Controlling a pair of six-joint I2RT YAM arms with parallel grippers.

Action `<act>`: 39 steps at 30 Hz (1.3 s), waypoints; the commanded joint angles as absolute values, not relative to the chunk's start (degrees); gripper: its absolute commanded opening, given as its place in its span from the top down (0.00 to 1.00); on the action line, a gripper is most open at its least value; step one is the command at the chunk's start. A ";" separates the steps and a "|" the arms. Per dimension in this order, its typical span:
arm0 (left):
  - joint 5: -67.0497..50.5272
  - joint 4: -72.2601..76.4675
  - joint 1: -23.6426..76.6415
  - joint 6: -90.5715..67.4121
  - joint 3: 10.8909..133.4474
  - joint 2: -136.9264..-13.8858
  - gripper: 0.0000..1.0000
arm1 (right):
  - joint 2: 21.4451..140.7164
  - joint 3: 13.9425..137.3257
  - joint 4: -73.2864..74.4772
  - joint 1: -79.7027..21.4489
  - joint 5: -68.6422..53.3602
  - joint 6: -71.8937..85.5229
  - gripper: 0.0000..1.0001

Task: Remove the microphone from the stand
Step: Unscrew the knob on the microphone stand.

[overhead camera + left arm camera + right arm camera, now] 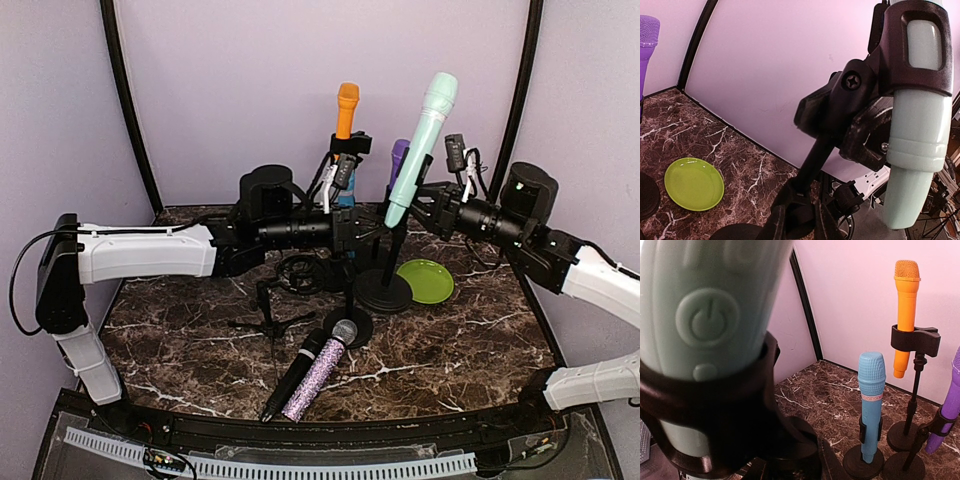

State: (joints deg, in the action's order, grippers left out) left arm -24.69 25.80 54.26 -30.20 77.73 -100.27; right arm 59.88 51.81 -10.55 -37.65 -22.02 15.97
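Note:
A mint-green microphone (pixel 425 138) leans in the black clip (pixel 910 45) of a tall stand (pixel 392 262). My left gripper (pixel 372 232) is shut on the stand's pole (pixel 812 162) below the clip, one finger on each side. My right gripper (pixel 418 207) comes in from the right at the microphone's lower end. It is shut on the black clip (pixel 720 415). In the right wrist view the mint-green microphone (pixel 705 305) fills the upper left, its power button facing the camera. In the left wrist view the same microphone (pixel 917 125) hangs through the clip.
Behind stand an orange microphone (pixel 347 108), a blue microphone (pixel 871 395) and a purple microphone (pixel 398 160), each in its own stand. A green plate (pixel 425 280) lies right of the stand's base. A black microphone (pixel 298 372), a glittery microphone (pixel 322 372) and a small tripod (pixel 265 312) are nearer the front.

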 commanded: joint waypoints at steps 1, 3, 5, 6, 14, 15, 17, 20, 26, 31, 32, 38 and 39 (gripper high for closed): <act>-20.71 30.01 50.60 -34.51 76.99 -99.19 0.93 | 56.43 52.19 -19.52 -39.02 -23.04 17.22 1.00; -21.52 32.19 50.48 -34.05 76.23 -98.91 0.84 | 56.42 52.44 -18.74 -39.02 -20.95 17.92 1.00; -21.69 33.08 50.38 -30.63 75.45 -98.38 0.74 | 56.51 52.72 -17.89 -39.02 -18.76 18.84 1.00; -21.48 33.02 50.41 -29.42 75.34 -98.05 0.69 | 56.51 53.00 -17.44 -39.02 -17.77 19.27 1.00; -19.81 33.58 50.36 -13.60 72.10 -92.61 0.52 | 56.86 54.50 -14.58 -39.02 -15.00 20.69 1.00; -20.84 33.71 50.36 -10.50 71.59 -92.36 0.51 | 56.82 54.46 -14.85 -39.02 -15.41 20.68 1.00; -22.76 33.10 50.36 -5.88 71.07 -91.85 0.49 | 56.85 54.38 -15.29 -39.02 -16.34 20.46 1.00; -27.17 30.71 50.36 -0.76 71.07 -91.59 0.47 | 56.78 54.00 -16.66 -39.02 -18.75 19.95 1.00; -31.08 29.11 50.52 0.36 71.94 -92.66 0.45 | 56.85 53.27 -19.83 -39.02 -22.86 19.66 1.00; -33.24 27.12 52.26 -1.40 74.59 -95.44 0.43 | 57.59 53.87 -19.86 -39.00 -23.12 19.30 1.00; -33.73 26.45 52.70 -1.51 75.38 -95.75 0.42 | 57.70 53.90 -19.86 -39.02 -23.13 19.31 1.00; -33.67 25.69 53.62 -3.24 77.37 -97.34 0.40 | 57.89 54.03 -19.59 -39.02 -23.32 18.84 1.00; -33.16 25.03 53.62 -3.46 77.96 -97.74 0.40 | 57.88 53.97 -19.66 -39.02 -23.45 18.83 1.00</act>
State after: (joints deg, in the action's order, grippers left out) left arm -32.45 26.44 53.32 -2.28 75.02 -97.45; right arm 59.24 51.51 -10.74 -38.65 -22.35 18.87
